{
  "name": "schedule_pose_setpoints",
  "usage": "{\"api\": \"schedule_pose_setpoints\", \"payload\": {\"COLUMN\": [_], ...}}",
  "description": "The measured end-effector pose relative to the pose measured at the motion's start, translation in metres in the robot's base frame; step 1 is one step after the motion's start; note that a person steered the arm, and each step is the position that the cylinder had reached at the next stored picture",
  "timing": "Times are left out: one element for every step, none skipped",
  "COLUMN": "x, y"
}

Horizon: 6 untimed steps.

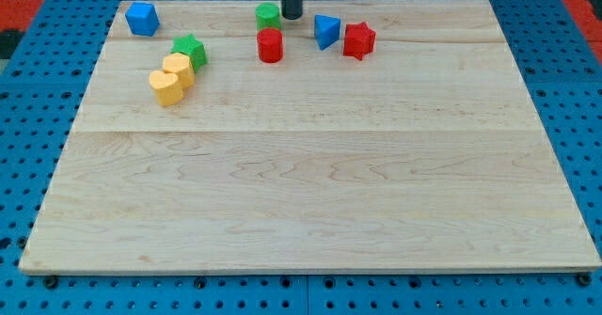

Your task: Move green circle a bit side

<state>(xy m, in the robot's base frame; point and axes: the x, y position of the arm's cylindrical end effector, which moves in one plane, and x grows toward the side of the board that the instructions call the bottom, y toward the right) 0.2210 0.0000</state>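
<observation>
The green circle [268, 16] sits near the top edge of the wooden board [310, 183], a little left of centre. My tip [292, 17] is the lower end of a dark rod that comes down from the view's top. It stands right beside the green circle, on its right side, touching or nearly touching it. A red cylinder [270, 45] stands just below the green circle.
A blue triangle [325, 31] and a red star [358, 40] lie to the right of my tip. A green star [190, 51], a yellow block [179, 69] and an orange heart-like block [166, 86] cluster at the left. A blue block [142, 19] sits at the top left.
</observation>
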Motion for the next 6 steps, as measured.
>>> {"api": "schedule_pose_setpoints", "payload": {"x": [0.029,0.039,0.039,0.048,0.049,0.054], "y": [0.007,-0.018,-0.078,-0.111,-0.172,-0.207]}}
